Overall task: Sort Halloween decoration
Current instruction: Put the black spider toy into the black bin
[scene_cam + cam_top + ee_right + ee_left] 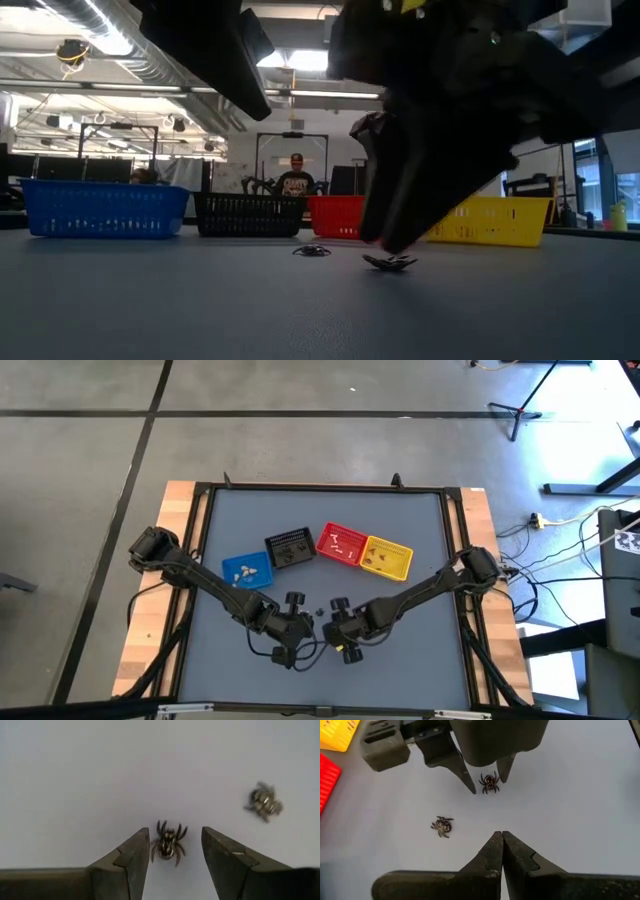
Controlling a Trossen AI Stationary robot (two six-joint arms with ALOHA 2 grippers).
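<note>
From above, we cannot make out the trinkets in the blue basket point(246, 570), red basket point(340, 543) and yellow basket point(387, 557). At surface level, the right pincer point(400, 235) partly hides the red and yellow baskets.

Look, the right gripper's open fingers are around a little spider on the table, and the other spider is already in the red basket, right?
Not quite. The right gripper is open around one spider, but the other spider lies on the table beside it, not in the red basket. The right wrist view shows this.
</note>
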